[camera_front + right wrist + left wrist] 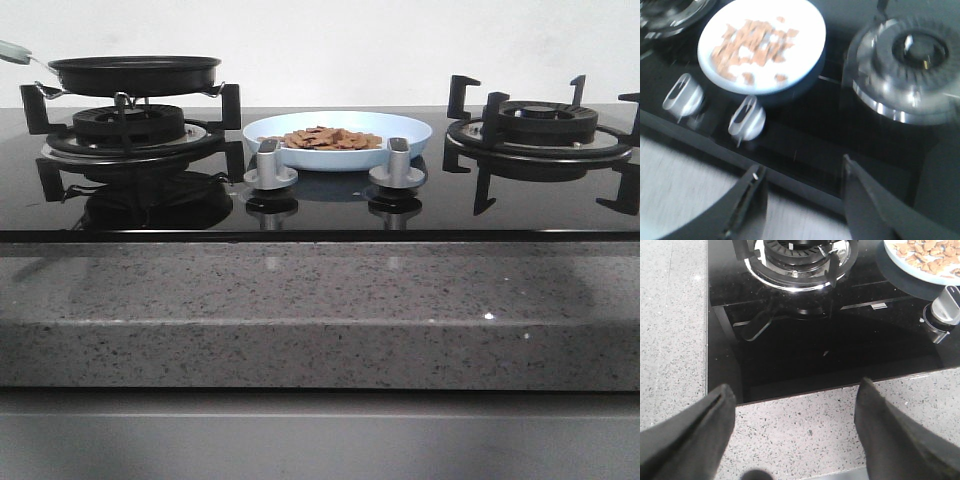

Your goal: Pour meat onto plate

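Observation:
The pale-blue plate (pixel 338 128) sits on the black glass hob between the two burners. The orange-brown meat (pixel 332 138) lies in a loose heap on it. The plate (pixel 810 30) and meat (pixel 752 45) also show in the blurred right wrist view, and the plate's edge (pixel 900 262) with some meat (pixel 927 252) shows in the left wrist view. The black frying pan (pixel 135 72) rests on the left burner. My left gripper (pixel 795 392) is open and empty over the stone counter's front edge. My right gripper (pixel 802 172) is open and empty over the hob's front edge. Neither gripper shows in the front view.
Two silver knobs (pixel 270 165) (pixel 397 163) stand in front of the plate. The right burner (pixel 540 125) with black pan supports is bare. The left burner (pixel 797 257) sits beyond my left gripper. A speckled grey counter (pixel 320 310) runs along the front.

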Controlling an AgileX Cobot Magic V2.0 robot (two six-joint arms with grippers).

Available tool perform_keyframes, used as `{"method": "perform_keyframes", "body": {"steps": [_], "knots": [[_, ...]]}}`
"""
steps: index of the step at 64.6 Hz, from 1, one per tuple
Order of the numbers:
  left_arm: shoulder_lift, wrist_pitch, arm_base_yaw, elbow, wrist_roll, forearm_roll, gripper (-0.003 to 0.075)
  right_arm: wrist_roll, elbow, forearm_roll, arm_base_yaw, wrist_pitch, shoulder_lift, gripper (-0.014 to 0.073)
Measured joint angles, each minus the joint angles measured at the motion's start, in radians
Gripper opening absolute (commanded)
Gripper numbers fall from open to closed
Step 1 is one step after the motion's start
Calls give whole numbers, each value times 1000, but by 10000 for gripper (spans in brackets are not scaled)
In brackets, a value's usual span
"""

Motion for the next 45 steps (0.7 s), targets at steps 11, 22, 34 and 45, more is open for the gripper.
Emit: {"method": "perform_keyframes", "body": {"steps": [11,22,34,45], "knots": [[0,0,0,0,0,0,491,0,190,-2,0,-8,-311,377],[0,0,0,0,0,-2,491,28,314,-5,0,-3,-521,377],[0,-13,0,0,0,-39,479,35,369,-7,0,29,-553,377],[0,-22,0,0,0,-44,286,36,382,-9,0,36,-553,236]]}}
